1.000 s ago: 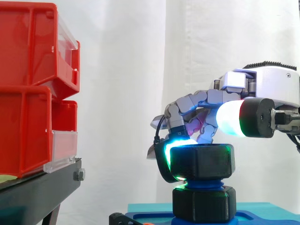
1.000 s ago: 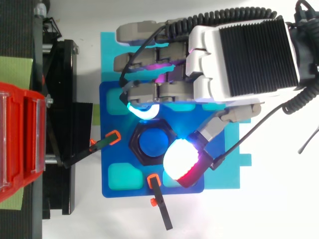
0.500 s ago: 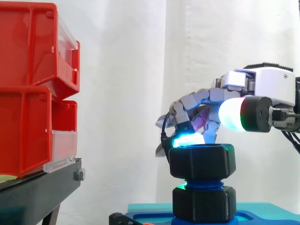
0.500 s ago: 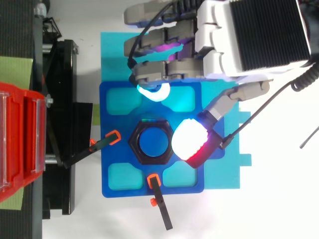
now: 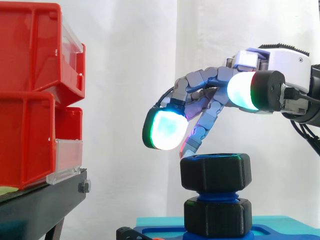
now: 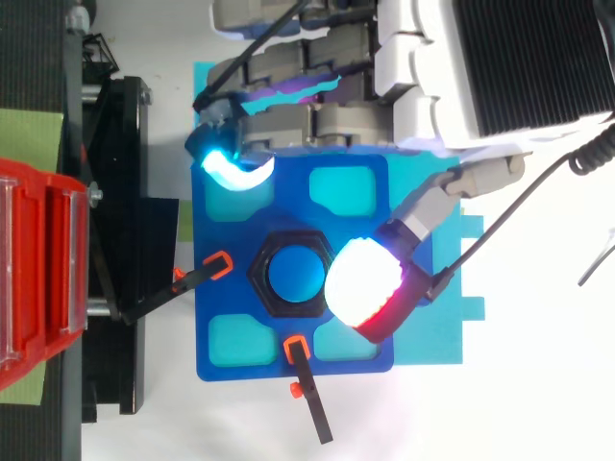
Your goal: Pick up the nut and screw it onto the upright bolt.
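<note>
The black nut (image 5: 215,172) sits threaded on the top of the upright blue bolt (image 6: 293,274). The hand (image 5: 280,67) hangs just above the bolt with its fingers loosely spread, clasping nothing. In the side view, the red bins (image 5: 35,100) stand well left of the bolt, their contents hidden.
</note>
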